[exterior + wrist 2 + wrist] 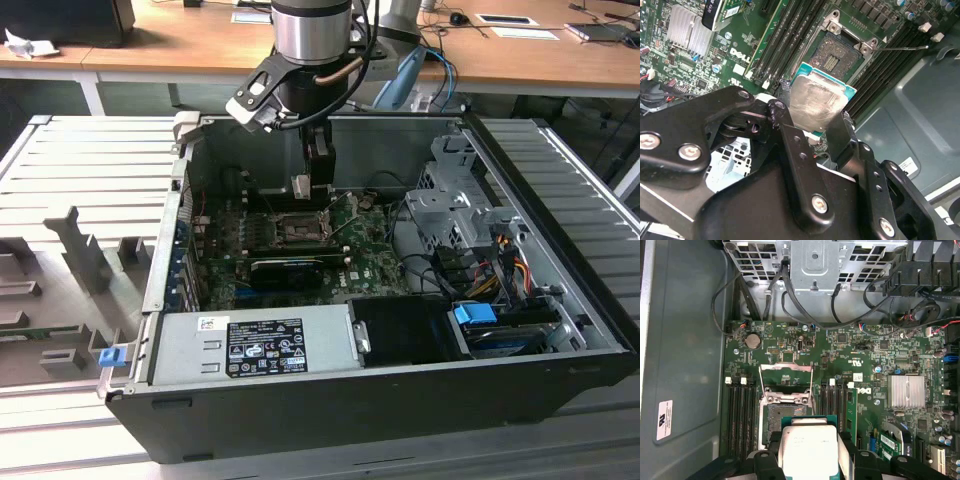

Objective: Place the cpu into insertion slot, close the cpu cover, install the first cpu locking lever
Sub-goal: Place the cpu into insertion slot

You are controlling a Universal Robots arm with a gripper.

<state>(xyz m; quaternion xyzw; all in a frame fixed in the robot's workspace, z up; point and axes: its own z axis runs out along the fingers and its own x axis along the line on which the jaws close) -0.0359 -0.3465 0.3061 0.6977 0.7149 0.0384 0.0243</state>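
Note:
My gripper (pixel 815 121) is shut on the cpu (pixel 817 100), a pale metallic square with a teal edge, clamped between the two black fingers (pixel 790 135). In the first wrist view the cpu (pixel 807 447) hangs over one end of the insertion slot (pixel 771 415), partly hiding it. The insertion slot (pixel 839 54) is bare, its contact field exposed. The cpu cover (pixel 786 368) stands flipped open beside the socket. A thin locking lever (pixel 900 48) sticks out sideways, unlatched. In the exterior view the gripper (pixel 308 186) hovers above the slot (pixel 290 228), inside the case.
Memory slots (pixel 740 415) flank the socket on both sides. A black graphics card (pixel 285 268) lies nearer the front, a silver heatsink (pixel 907 390) beside it. The drive cage (pixel 450 200) and cables fill the exterior view's right; the power supply (pixel 250 345) spans the front.

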